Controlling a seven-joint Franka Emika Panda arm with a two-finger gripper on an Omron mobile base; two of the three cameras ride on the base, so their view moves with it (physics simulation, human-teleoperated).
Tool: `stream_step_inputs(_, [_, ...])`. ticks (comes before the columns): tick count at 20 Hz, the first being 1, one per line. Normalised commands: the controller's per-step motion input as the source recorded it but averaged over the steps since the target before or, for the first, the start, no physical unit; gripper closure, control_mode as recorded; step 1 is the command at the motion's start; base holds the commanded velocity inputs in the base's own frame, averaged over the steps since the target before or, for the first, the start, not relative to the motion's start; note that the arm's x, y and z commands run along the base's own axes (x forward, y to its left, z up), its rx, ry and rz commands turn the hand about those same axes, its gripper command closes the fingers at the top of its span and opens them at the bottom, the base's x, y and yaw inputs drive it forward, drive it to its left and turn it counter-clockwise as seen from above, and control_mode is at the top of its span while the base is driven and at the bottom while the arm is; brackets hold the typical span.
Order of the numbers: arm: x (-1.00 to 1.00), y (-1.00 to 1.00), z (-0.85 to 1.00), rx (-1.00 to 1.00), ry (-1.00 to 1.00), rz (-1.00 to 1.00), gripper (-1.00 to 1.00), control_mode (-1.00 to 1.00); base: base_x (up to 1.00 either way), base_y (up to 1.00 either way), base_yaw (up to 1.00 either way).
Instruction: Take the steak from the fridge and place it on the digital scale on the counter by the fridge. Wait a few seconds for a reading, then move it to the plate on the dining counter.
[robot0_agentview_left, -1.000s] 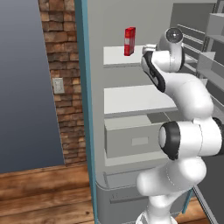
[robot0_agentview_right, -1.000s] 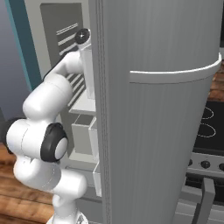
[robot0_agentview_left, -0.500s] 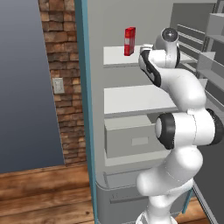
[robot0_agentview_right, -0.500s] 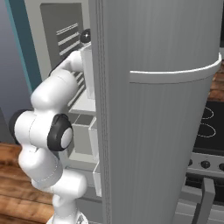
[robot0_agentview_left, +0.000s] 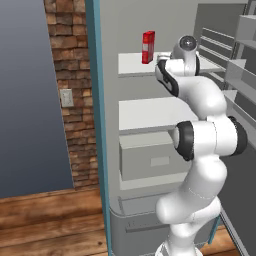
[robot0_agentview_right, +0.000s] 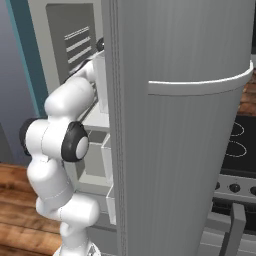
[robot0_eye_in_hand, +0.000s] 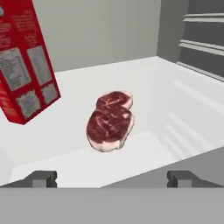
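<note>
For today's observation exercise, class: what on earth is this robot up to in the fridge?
The white arm is reaching onto an upper shelf of the open fridge. Its gripper has its jaws wide open and holds nothing, pointing at the steak, which lies flat on the white shelf just ahead, not yet touched. A tall red carton stands beside the steak, apart from it.

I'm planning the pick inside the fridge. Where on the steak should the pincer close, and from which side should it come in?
Probably across the steak's narrower width, near its middle. It lies flat on the white fridge shelf, long axis running away from the hand, so the open pincer should come from the shelf's front and tip down over it. The red carton stands apart to one side, leaving room for both fingers.
</note>
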Motion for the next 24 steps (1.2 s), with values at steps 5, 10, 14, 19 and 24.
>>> stream_step_inputs(5, [0.42,-0.15,-0.03,0.00,0.02,0.00,-1.00,-1.00,0.00,0.00,0.00])
stream_step_inputs(10, [0.43,-0.20,-0.01,0.00,0.03,-0.01,-1.00,-1.00,0.00,0.00,0.00])
stream_step_inputs(14, [0.47,-0.16,0.00,0.01,0.05,0.00,-1.00,-1.00,0.00,0.00,0.00])
stream_step_inputs(19, [0.42,-0.10,-0.06,0.02,0.07,0.00,-1.00,-1.00,0.00,0.00,0.00])
stream_step_inputs(24, [0.38,-0.04,-0.24,0.01,0.08,0.00,-1.00,-1.00,0.00,0.00,0.00])
